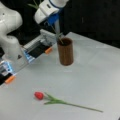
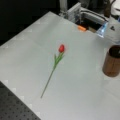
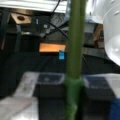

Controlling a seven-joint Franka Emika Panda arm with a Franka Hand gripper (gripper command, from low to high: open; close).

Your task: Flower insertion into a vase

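The brown vase (image 1: 65, 52) (image 2: 112, 62) stands upright on the white table in both front views. My gripper (image 1: 58, 32) hangs just above its rim, shut on a green flower stem (image 1: 60, 39) whose lower end dips into the vase's opening. In the wrist view that stem (image 3: 74, 50) runs straight up between the fingers of the gripper (image 3: 73, 87). Its leaves (image 1: 35, 5) stick out above the hand; its bloom is out of view. A red tulip (image 1: 39, 95) (image 2: 61, 48) with a long green stem lies flat on the table, apart from the vase.
The arm's white base (image 1: 10, 37) stands at a front view's left, beside grey boxes with orange tabs (image 1: 48, 50) (image 2: 81, 28). A black perforated board (image 2: 15, 107) borders the table at a front view's bottom left.
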